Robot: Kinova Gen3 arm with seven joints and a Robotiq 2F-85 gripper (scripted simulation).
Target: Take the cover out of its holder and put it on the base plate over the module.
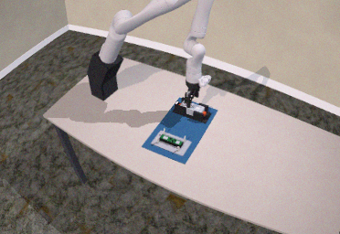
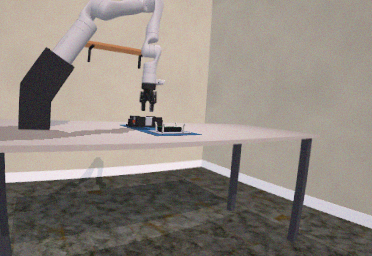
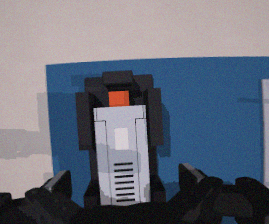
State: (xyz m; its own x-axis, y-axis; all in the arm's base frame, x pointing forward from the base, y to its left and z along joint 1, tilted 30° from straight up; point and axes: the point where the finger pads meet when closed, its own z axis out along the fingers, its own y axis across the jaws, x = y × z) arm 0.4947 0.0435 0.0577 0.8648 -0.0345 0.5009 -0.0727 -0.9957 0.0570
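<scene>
Beige walls and a mottled floor surround the bench (image 1: 274, 170). Blue mat (image 1: 201, 129) lies near the middle of the bench, one short side toward the rear edge, the other toward the front edge.

Holder (image 1: 185, 111): black, on the rear half of the mat. Cover (image 3: 121, 150): grey, slotted at one end, seated in the holder between its black walls, with an orange tab (image 3: 118, 98) showing just past its end. Wrist view looks straight down on it.

Base plate (image 1: 161, 143): light grey, on the front half of the mat, apart from the holder. Module (image 1: 171, 139): green, lying on the plate, uncovered.

Arm pedestal (image 1: 104, 76): black, at the left rear corner of the bench. Arm reaches over and down to the holder.

Gripper (image 2: 148, 107): hangs above the holder, pointing down, clear of the cover in the exterior view. Fingers spread fully, one on each side of the cover in the wrist view, nothing between them.
</scene>
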